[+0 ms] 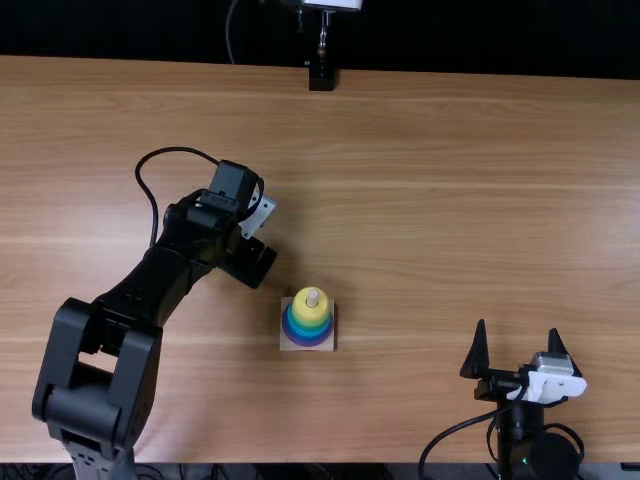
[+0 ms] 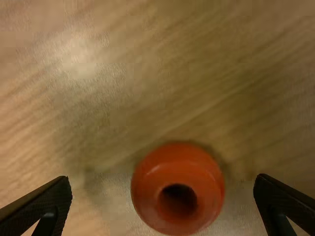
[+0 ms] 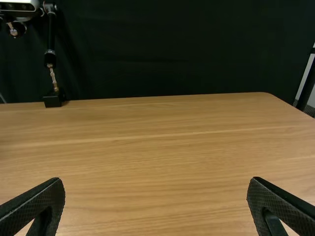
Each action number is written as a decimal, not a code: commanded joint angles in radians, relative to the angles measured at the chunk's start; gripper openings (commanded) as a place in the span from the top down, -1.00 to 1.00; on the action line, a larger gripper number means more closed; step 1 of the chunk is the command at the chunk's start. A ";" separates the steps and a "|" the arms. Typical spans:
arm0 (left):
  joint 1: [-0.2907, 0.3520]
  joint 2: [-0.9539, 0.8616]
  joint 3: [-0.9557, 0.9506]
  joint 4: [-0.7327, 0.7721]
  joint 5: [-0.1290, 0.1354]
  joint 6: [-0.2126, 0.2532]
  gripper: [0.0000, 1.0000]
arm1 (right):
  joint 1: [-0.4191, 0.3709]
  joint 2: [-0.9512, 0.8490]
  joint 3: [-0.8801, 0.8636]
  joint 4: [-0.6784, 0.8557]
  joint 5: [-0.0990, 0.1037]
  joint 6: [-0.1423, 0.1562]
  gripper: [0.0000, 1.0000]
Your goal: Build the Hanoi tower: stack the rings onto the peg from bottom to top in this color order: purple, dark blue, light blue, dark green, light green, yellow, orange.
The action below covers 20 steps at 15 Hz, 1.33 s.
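Left arm bent over orange ring

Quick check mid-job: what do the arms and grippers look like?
The left arm and right arm are black, each with a pale wrist plate and black cable. The left gripper and right gripper each have two tapering black fingers with finely textured faces.

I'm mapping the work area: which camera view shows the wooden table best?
The top view: it takes in the table from far to near edge. The left wrist view gives a close patch around the orange ring; the right wrist view, its far edge and a far corner.
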 commanded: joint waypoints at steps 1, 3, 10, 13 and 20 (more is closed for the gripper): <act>0.007 0.036 0.046 -0.003 -0.001 0.007 -1.00 | -0.008 -0.010 -0.013 0.003 -0.005 0.006 -1.00; 0.007 0.037 0.046 -0.003 0.001 0.007 -1.00 | -0.008 -0.010 -0.013 0.003 -0.005 0.006 -1.00; 0.008 0.031 0.040 -0.014 0.001 0.008 1.00 | -0.008 -0.010 -0.013 0.003 -0.005 0.006 -1.00; 0.008 0.025 0.040 -0.017 -0.001 0.008 1.00 | -0.008 -0.010 -0.013 0.003 -0.005 0.006 -1.00; -0.015 -0.075 0.241 -0.393 0.019 -0.006 1.00 | -0.008 -0.010 -0.013 0.003 -0.005 0.006 -1.00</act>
